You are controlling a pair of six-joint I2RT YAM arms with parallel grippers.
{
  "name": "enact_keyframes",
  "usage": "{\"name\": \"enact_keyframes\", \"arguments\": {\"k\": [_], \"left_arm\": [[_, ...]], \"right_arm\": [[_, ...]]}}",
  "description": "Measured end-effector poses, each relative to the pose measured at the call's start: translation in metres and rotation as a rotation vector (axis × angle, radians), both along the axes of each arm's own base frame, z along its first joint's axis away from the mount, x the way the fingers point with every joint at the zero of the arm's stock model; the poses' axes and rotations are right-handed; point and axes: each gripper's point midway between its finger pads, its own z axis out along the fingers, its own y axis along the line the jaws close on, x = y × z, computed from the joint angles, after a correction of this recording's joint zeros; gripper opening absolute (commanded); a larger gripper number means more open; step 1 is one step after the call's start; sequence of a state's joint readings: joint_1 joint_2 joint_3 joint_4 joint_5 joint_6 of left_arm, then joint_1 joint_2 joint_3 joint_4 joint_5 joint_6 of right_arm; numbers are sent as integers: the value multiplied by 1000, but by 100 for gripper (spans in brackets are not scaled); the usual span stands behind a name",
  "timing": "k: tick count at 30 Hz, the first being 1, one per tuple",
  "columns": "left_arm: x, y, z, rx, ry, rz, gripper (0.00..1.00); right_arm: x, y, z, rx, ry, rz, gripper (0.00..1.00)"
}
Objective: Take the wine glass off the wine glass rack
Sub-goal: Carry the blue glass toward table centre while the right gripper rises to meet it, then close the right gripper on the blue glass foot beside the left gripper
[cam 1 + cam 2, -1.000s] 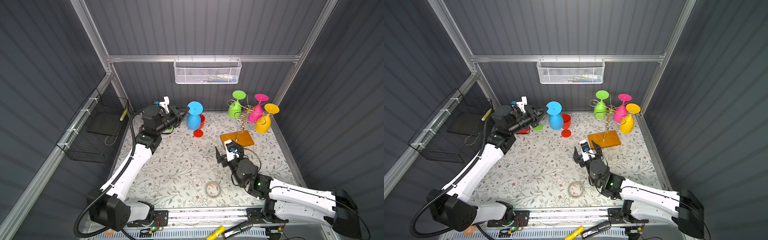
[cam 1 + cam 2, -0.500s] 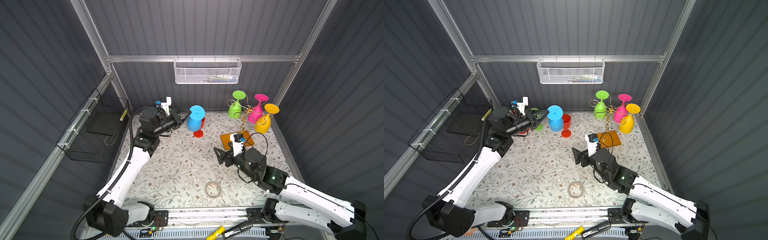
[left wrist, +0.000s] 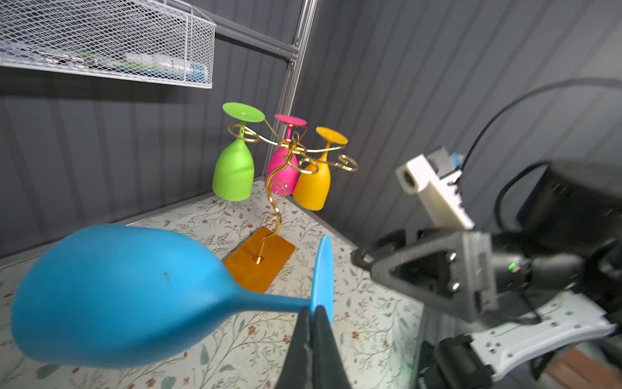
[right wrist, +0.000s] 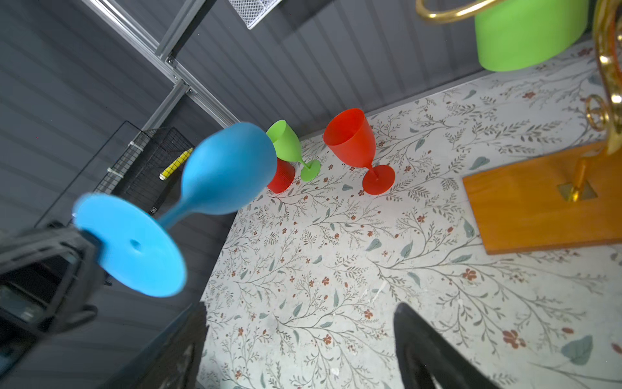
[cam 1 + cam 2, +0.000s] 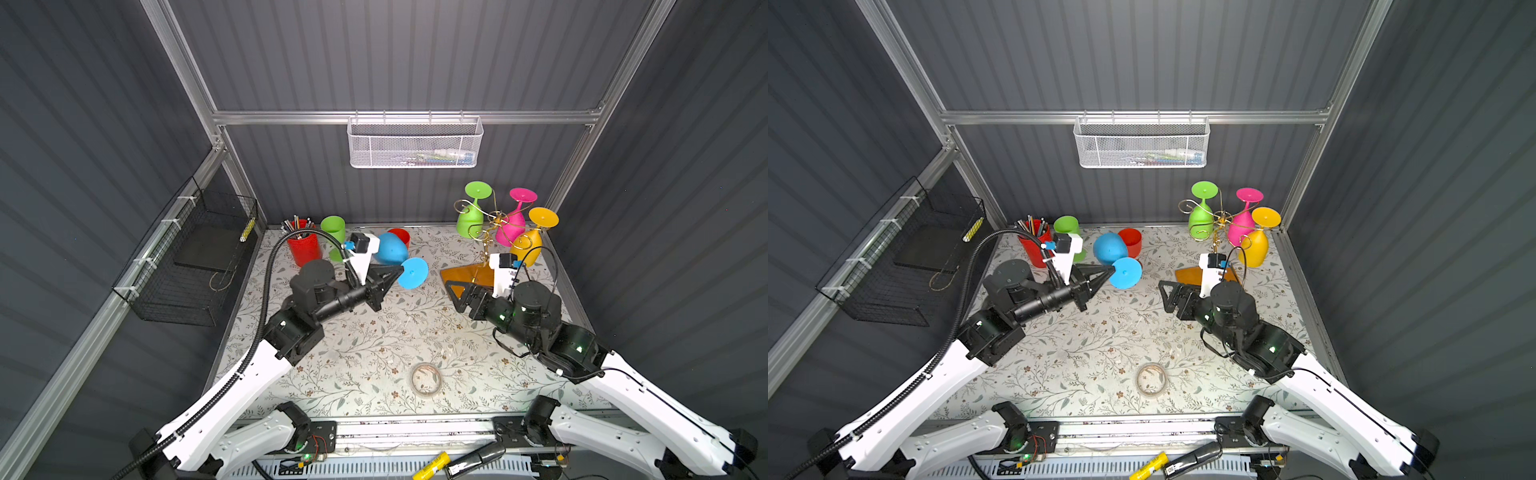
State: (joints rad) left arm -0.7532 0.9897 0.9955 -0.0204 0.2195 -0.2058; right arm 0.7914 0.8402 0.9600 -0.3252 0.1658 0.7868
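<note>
Blue wine glass (image 5: 390, 249): off rack, sideways in air above floral tabletop (image 5: 374, 340), left of centre, foot rim pinched in left gripper (image 5: 398, 271). Right gripper (image 5: 457, 294): jaws spread wide, empty, near rack base. Wine glass rack (image 5: 464, 277): back right corner, carries green glass (image 5: 469, 222), pink glass (image 5: 509, 232), yellow glass (image 5: 525, 248), all upside down.
</note>
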Motion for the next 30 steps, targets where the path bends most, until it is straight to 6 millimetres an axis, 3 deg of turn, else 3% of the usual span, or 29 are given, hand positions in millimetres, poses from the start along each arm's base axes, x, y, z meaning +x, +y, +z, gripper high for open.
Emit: {"name": "enact_keyframes", "arguments": {"k": [4, 7, 14, 23, 30], "left_arm": [[-3, -13, -48, 178, -111, 46, 0], [-5, -20, -64, 271, -221, 89, 0], [-16, -50, -76, 409, -501, 143, 0], [-20, -64, -98, 522, -733, 185, 0], [-23, -78, -94, 547, -861, 225, 0]], "right_arm": [[-1, -11, -7, 73, 100, -55, 83], [-2, -13, -17, 119, 186, -82, 81], [0, -5, -29, 215, 372, -126, 75], [-1, 9, -44, 313, 540, -137, 70], [-3, 15, -51, 339, 606, -139, 65]]}}
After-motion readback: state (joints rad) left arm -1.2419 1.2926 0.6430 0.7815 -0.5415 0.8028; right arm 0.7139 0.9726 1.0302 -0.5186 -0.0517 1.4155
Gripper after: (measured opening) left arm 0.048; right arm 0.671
